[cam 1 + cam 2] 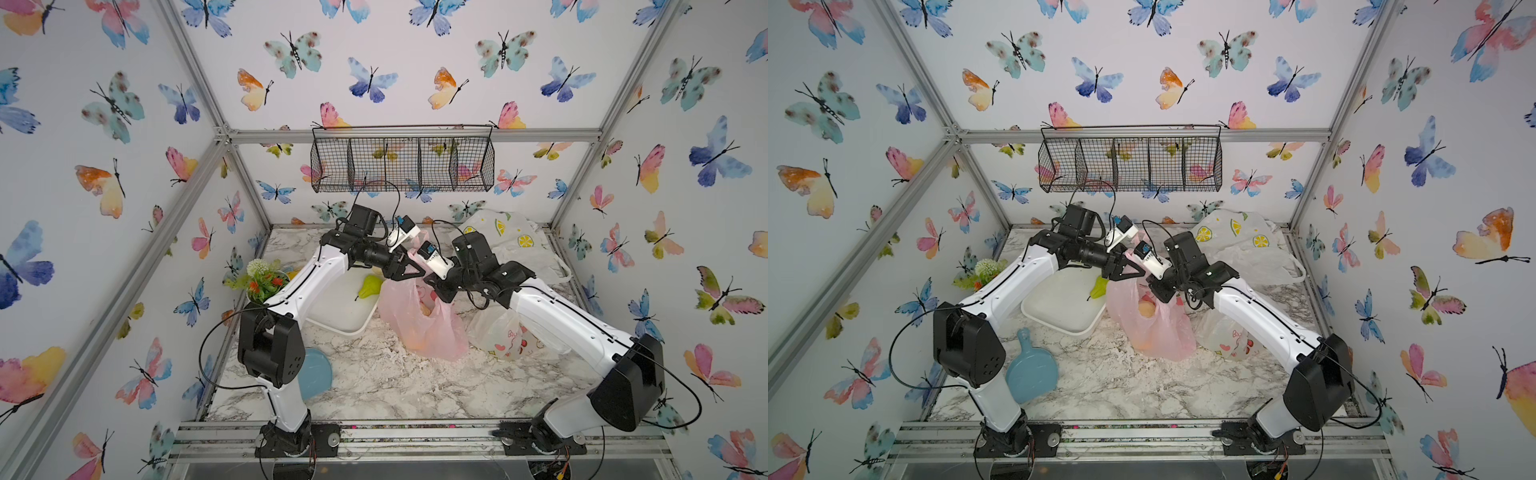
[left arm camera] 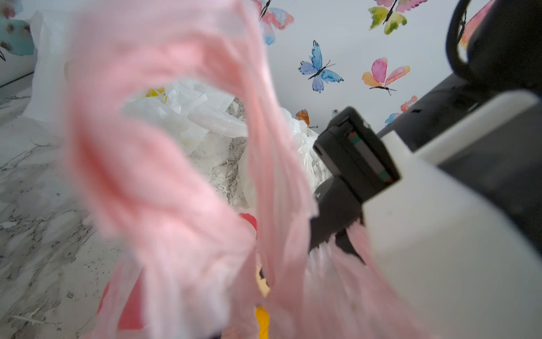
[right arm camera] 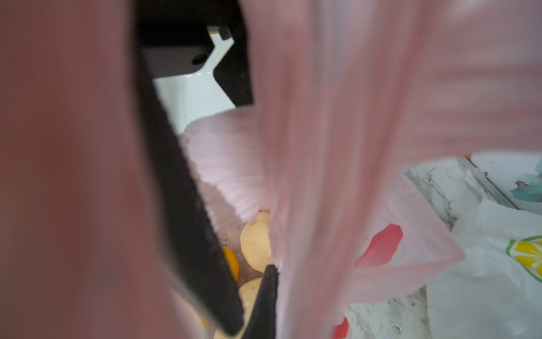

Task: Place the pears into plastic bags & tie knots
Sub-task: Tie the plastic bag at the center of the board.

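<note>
The pink bag [image 1: 419,328] stands mid-table with its handles lifted between my two grippers. Inside it lie a cream pear [image 3: 255,243] and an orange-yellow pear [image 3: 231,264]. A green pear [image 1: 370,286] rests on the white tray [image 1: 345,311]. My right gripper [image 1: 432,286] is shut on a pink handle strip. My left gripper [image 1: 413,270] sits right beside it at the bag's mouth, its jaws hidden by pink plastic. The bunny-print bag [image 1: 511,336] lies under the right arm. The lemon-print bag [image 1: 507,237] is slumped at the back right. No knot shows.
A pot of flowers [image 1: 262,282] stands at the left edge by the left arm. A blue paddle-shaped plate [image 1: 1032,374] lies front left. A black wire basket [image 1: 401,162] hangs on the back wall above the table.
</note>
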